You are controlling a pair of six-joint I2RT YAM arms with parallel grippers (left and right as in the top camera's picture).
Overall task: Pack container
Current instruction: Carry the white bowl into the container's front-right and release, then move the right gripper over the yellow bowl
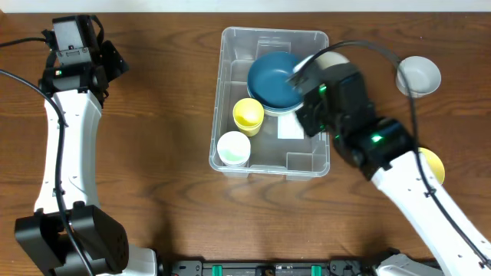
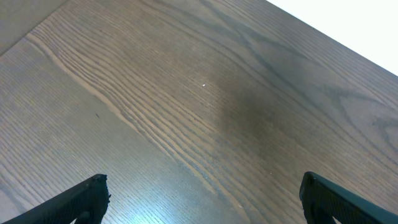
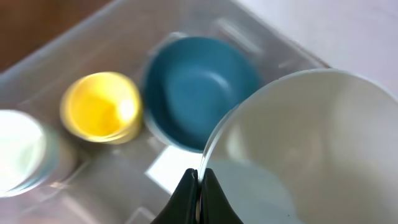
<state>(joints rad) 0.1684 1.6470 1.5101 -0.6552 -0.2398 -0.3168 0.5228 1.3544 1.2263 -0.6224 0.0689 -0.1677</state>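
R gripper (image 3: 199,188) pinched shut on white bowl (image 3: 298,143) rim, over container (image 1: 219,115). Container mid-table, holding blue bowl (image 1: 272,77), yellow cup (image 1: 248,115) and white cup (image 1: 233,148). L gripper (image 2: 205,199) wide open, empty, well apart. Container prob. light, thin-walled, flexy, slick; best gripped at rim lip.

Dark wood-grain bench (image 1: 153,138), grey bowl (image 1: 419,74) at far right, yellow bowl (image 1: 431,165) nearer, white bowl (image 3: 311,143) beside blue bowl (image 1: 272,79), yellow cup (image 1: 248,113) beside white cup (image 1: 233,147)

Bowl (image 1: 272,80) and cups (image 1: 248,115) in container (image 1: 270,153)
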